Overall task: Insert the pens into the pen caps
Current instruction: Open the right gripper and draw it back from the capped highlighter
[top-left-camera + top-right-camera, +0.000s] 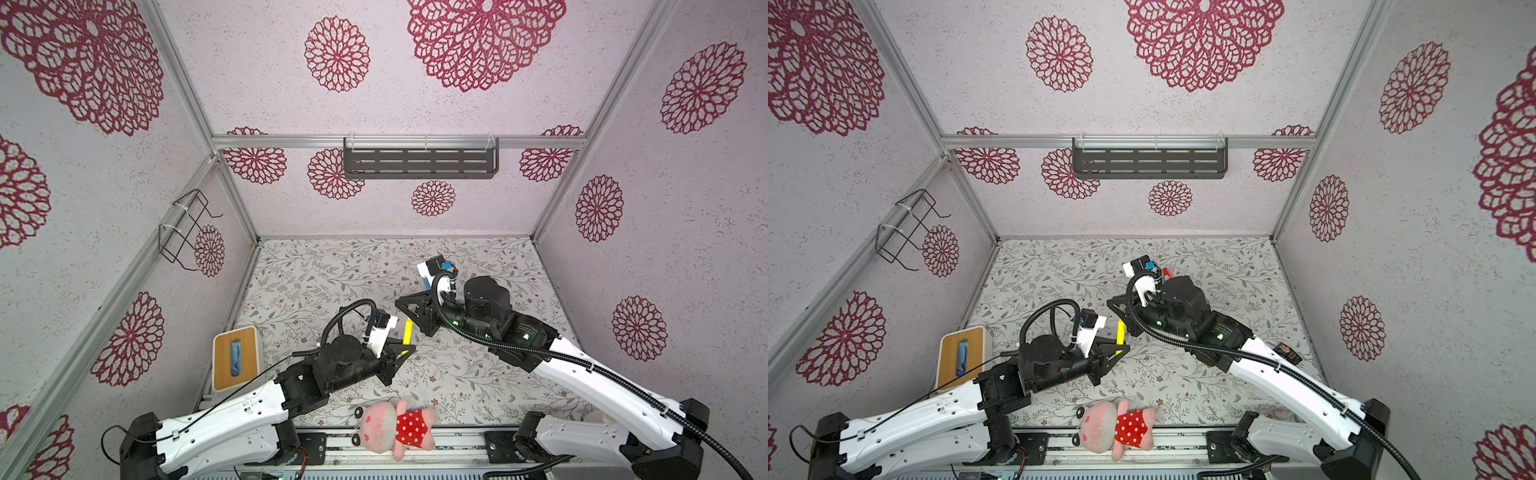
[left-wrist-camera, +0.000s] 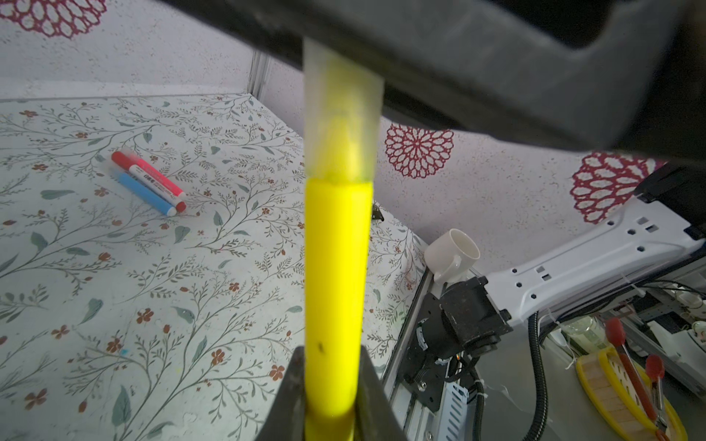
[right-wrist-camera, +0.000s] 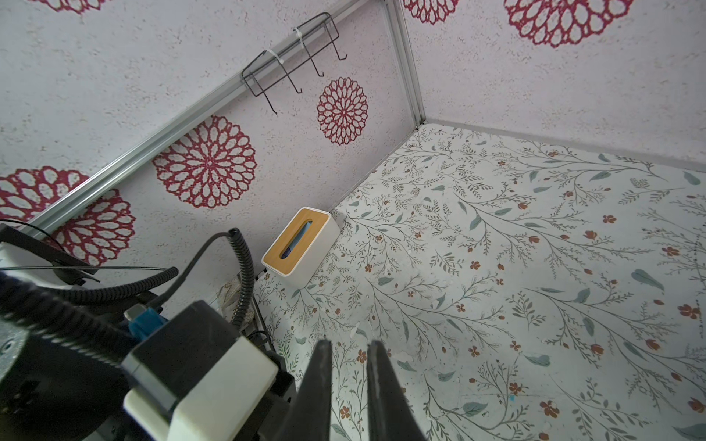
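Here the left arm reaches from the near left corner toward the middle of the desk (image 3: 535, 248). The left gripper (image 2: 331, 351) is clenched on the yellow pen (image 2: 336, 267), which sticks out past the fingers (image 2: 292, 385). The pen's pale translucent end shows in front of the dark body of the right gripper (image 3: 347, 343), whose fingers are drawn almost together with nothing visible between them. Toward the far edge the red pen (image 2: 149, 181) and blue pen (image 2: 145, 194) lie touching. The print on the red pen's white label is too small to read.
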Robot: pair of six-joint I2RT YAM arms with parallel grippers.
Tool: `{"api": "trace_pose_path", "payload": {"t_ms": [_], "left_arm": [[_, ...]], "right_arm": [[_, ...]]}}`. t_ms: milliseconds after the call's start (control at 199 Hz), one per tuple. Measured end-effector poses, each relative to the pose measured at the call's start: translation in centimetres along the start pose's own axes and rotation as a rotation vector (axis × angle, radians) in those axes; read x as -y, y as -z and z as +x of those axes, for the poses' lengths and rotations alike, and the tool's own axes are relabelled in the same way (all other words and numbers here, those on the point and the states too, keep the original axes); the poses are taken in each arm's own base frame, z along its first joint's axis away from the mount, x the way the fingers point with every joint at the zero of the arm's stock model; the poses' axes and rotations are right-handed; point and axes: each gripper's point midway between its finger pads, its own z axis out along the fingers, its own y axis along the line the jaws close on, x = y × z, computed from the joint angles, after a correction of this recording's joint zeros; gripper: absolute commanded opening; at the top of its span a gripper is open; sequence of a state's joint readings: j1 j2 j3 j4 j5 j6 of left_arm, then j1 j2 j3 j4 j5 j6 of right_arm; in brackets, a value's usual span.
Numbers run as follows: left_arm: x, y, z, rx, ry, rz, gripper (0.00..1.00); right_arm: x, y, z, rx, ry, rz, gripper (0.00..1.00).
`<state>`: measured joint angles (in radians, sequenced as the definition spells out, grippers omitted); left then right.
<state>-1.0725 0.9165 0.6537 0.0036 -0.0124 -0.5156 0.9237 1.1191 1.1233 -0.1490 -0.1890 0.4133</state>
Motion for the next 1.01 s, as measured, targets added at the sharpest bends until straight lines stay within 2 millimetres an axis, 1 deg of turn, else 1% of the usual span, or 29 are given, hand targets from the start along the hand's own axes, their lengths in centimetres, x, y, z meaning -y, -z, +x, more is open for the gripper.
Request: {"api": "trace_pose_path", "payload": {"t_ms": [166, 438, 1007], "left_arm": [[-0.6, 0.0, 0.9, -0.038, -0.001, -0.018, 0.00], [-0.7, 0.1, 1.5, -0.079, 0.005, 0.006, 0.00], [-2.4, 0.3, 4.2, -0.206, 0.036, -0.017, 0.00]], "right_arm": [[0.4, 0.0, 1.1, 0.005, -0.021, 0.005, 0.00], [0.8, 0.1, 1.9, 0.058, -0.051, 0.022, 0.00], [2.5, -1.5, 5.3, 0.132, -0.143, 0.086, 0.00]]}}
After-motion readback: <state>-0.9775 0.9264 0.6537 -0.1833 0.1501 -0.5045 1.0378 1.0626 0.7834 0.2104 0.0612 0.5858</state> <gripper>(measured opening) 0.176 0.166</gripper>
